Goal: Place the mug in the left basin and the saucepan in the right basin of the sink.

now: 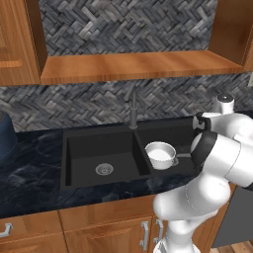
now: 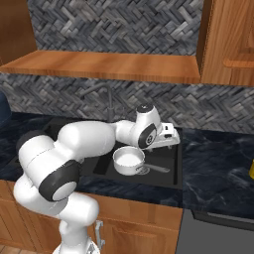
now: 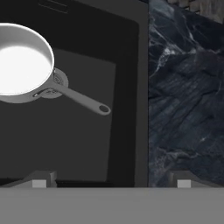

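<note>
The saucepan is seen resting upright in the right basin of the sink, its long handle directed toward the basin's right wall and its base lying over the steel drain. The left basin is shown bare apart from its own drain. The gripper is held above the right basin's outer rim with nothing between its fingers; the two tips stand wide apart in the hand view, so it is judged open. A yellow sliver at the right edge of the dark marbled bench in the right base view may be the mug, though too little is visible for certainty. The saucepan step is judged complete and the mug step outstanding. Risk is judged to lie in the long swing toward the mug: the pan handle could be clipped by a low-carried gripper, and the faucet struck by the elbow.
</note>
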